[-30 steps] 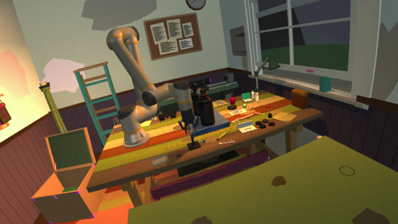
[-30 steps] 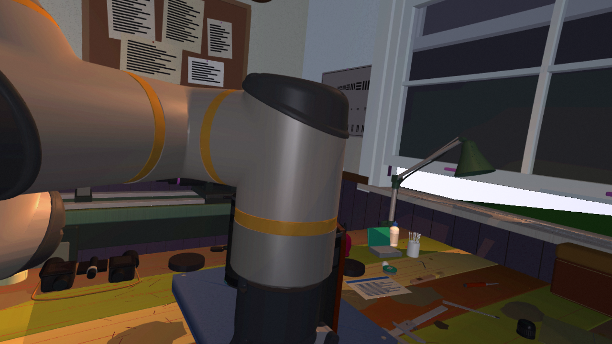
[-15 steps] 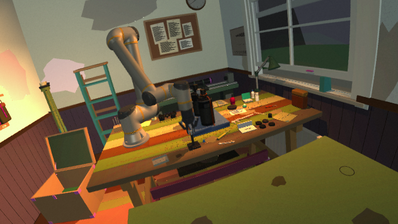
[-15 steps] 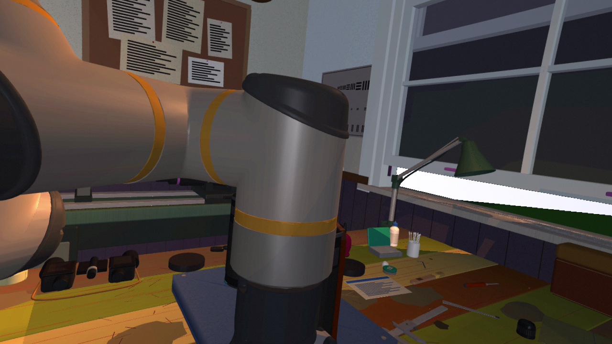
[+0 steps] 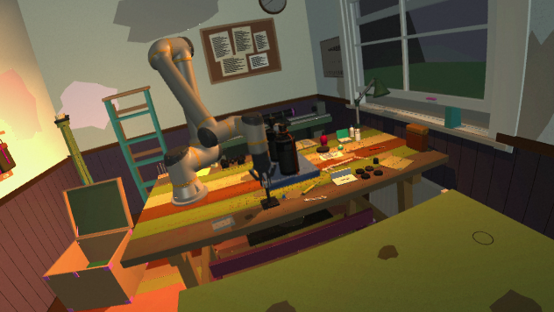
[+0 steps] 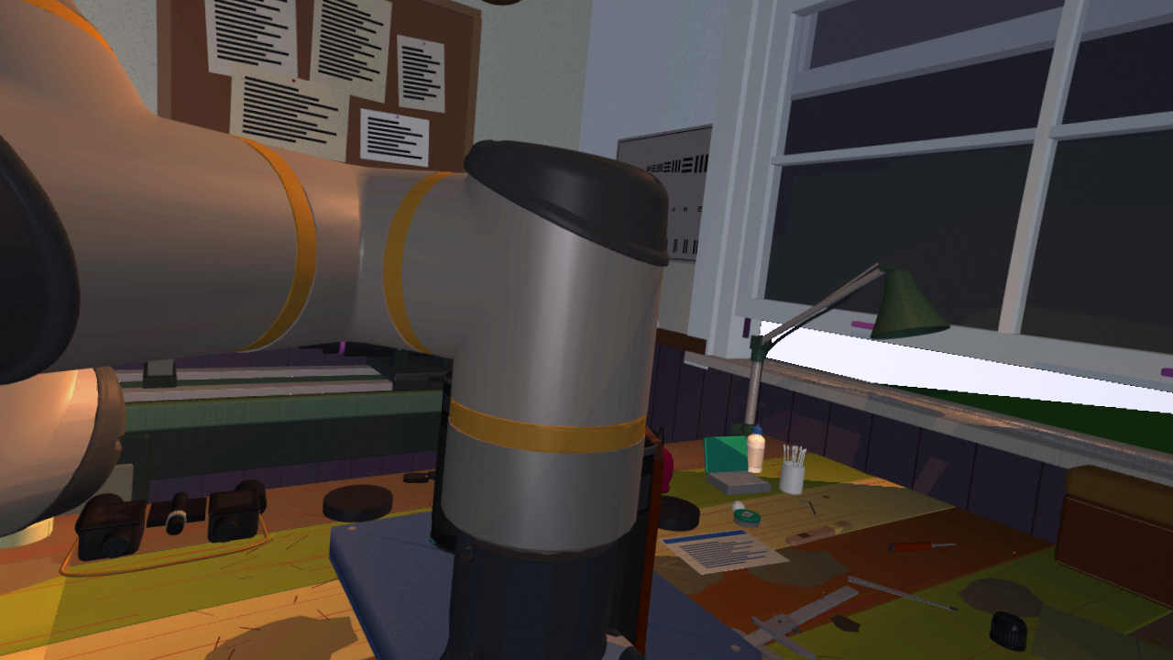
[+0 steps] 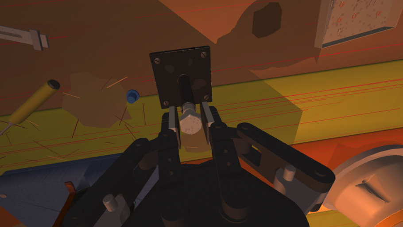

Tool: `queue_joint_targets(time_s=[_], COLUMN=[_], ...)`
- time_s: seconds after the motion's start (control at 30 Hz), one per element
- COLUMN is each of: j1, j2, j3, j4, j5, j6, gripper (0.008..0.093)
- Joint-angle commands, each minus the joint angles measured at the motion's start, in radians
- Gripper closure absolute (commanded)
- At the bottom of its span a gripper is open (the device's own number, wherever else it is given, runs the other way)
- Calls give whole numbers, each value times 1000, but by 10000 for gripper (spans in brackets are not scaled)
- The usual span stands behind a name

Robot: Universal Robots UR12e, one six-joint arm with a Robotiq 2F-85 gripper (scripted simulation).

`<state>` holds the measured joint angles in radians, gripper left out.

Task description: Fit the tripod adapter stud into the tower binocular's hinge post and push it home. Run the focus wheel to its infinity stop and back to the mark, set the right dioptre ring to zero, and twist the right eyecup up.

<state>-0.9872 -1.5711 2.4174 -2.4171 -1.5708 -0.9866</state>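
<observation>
Near the front edge of the workbench, the tripod adapter stud (image 7: 188,120) stands upright on a square black base plate (image 7: 181,75) with a screw in each corner; its pale hexagonal head tops a dark shaft. The same plate (image 5: 270,203) sits just in front of the blue mat. On that mat the tall black tower binocular (image 5: 285,149) stands upright, right behind my arm. In the second side camera my wrist hides the binocular and the stud. My gripper (image 7: 189,124) points straight down over the plate and is closed on the stud's head.
The bench's front edge runs just beyond the plate. A yellow-handled tool (image 7: 32,103), a small blue knob (image 7: 132,96) and a steel caliper (image 7: 24,35) lie to one side, a pale tray (image 7: 356,21) to the other. My arm's base (image 5: 187,188) stands at the bench's left.
</observation>
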Motion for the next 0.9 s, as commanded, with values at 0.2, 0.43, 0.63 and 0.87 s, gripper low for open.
queue_joint_targets(time_s=[0.2, 0.43, 0.63, 0.87], j1=[0, 0, 0, 0], j2=[0, 0, 0, 0], j3=[-1, -1, -1, 0], j4=[0, 0, 0, 0], j5=[0, 0, 0, 0], j6=[0, 0, 0, 0], gripper=[727, 746, 762, 841])
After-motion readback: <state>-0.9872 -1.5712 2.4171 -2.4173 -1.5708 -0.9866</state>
